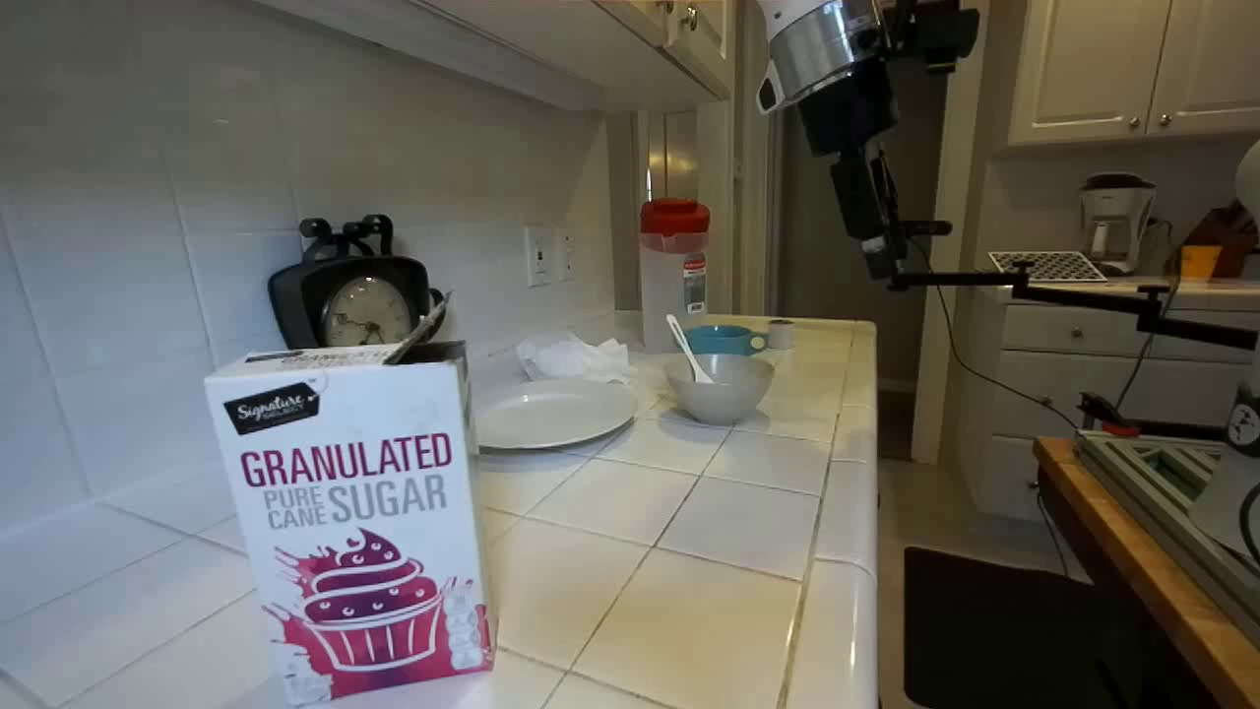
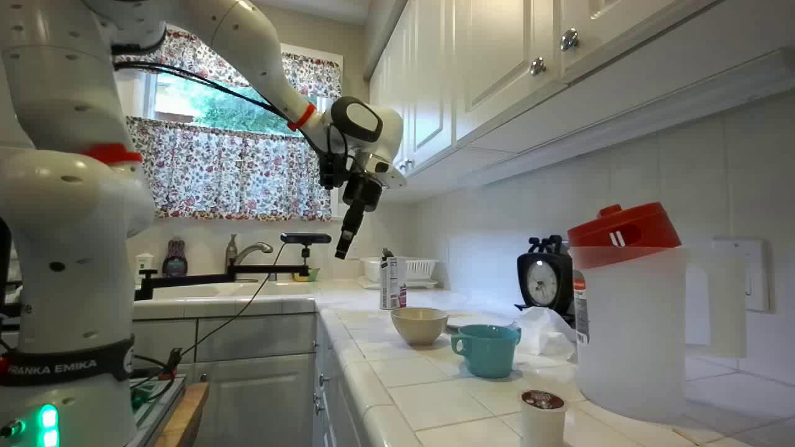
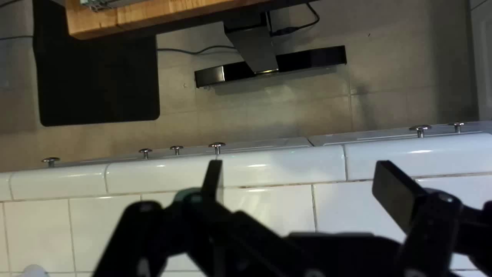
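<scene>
A sugar carton [image 1: 345, 522] stands upright on the bench [image 1: 709, 591], a bowl [image 1: 722, 396] beyond it, the gripper [image 3: 298, 179] higher up, jaws spread.

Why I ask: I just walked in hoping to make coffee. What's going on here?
A Franka Emika arm is at the white tiled counter, its open pincer hanging in the air, holding and touching nothing. On the counter are a granulated sugar box with its top flap up, a bowl with a white spoon leaning in it, a two-handled turquoise mug, a white plate, a red-lidded pitcher and a coffee pod. Nothing is being handled at this moment.
</scene>
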{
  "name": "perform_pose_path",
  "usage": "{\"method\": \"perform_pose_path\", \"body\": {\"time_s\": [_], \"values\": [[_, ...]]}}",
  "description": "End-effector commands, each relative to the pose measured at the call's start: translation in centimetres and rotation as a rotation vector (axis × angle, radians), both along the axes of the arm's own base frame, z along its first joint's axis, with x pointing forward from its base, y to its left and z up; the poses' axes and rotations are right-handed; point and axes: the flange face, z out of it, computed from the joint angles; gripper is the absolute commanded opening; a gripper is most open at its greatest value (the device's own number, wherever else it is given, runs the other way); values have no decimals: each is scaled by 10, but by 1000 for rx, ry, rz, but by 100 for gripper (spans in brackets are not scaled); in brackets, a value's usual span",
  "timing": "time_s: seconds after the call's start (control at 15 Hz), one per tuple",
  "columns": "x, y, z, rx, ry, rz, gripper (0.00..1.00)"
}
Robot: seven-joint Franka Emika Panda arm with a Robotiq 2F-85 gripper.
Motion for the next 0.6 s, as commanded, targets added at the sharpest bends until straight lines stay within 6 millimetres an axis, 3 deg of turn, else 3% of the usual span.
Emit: {"method": "perform_pose_path", "body": {"time_s": [0.0,0.53], "values": [[0,0,1,0,1,0,100],[2,-4,-1,-7,-9,10,100]]}}
